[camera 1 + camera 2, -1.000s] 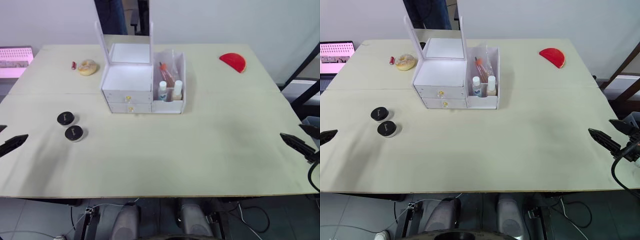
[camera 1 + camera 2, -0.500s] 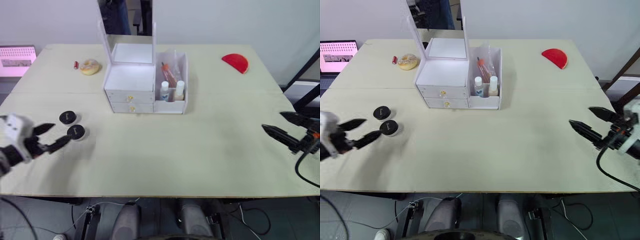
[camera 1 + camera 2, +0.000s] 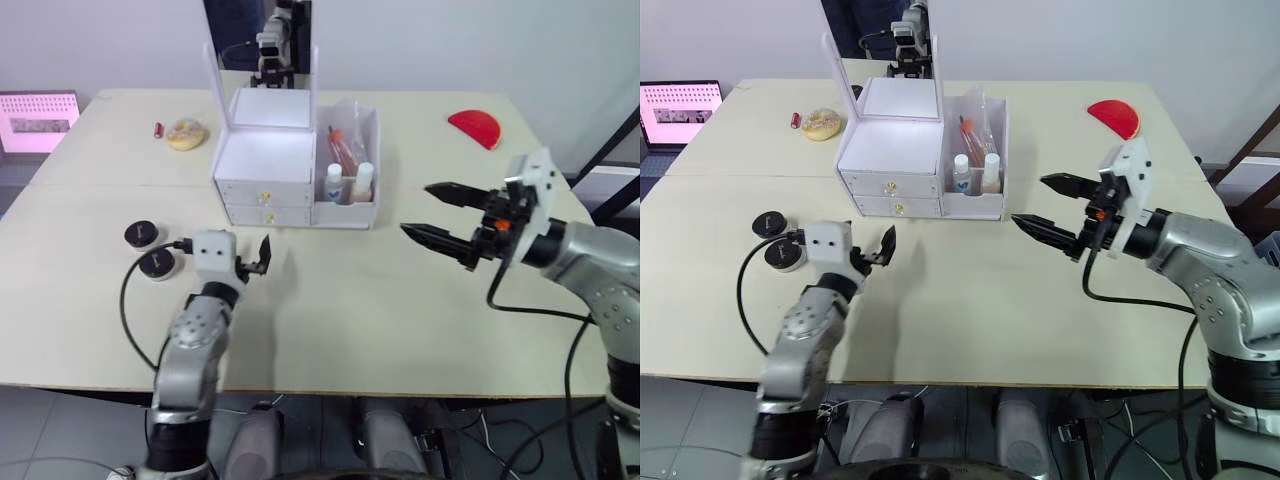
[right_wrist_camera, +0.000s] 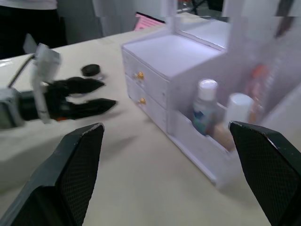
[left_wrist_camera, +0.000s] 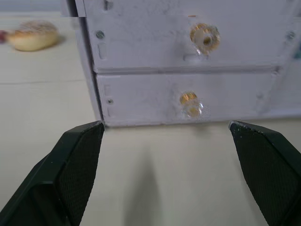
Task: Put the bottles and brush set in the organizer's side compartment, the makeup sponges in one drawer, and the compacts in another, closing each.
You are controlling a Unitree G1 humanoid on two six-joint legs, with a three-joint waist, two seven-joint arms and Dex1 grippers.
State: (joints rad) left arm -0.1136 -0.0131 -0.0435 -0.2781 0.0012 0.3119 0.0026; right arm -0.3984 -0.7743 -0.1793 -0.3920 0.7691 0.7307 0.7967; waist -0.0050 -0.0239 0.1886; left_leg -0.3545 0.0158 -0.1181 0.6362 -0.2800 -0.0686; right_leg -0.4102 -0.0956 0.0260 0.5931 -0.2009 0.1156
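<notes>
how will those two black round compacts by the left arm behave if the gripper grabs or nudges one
The compacts look like low, flat discs lying on the table, so they will probably slide, not tip, when nudged. Their lids look smooth and dark, perhaps slippery to the fingers. Being small, they are likely light; the left gripper, now open, should span one.

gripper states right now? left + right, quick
Left gripper: open, holding nothing, facing the organizer drawers.
Right gripper: open, holding nothing, above the table.
</notes>
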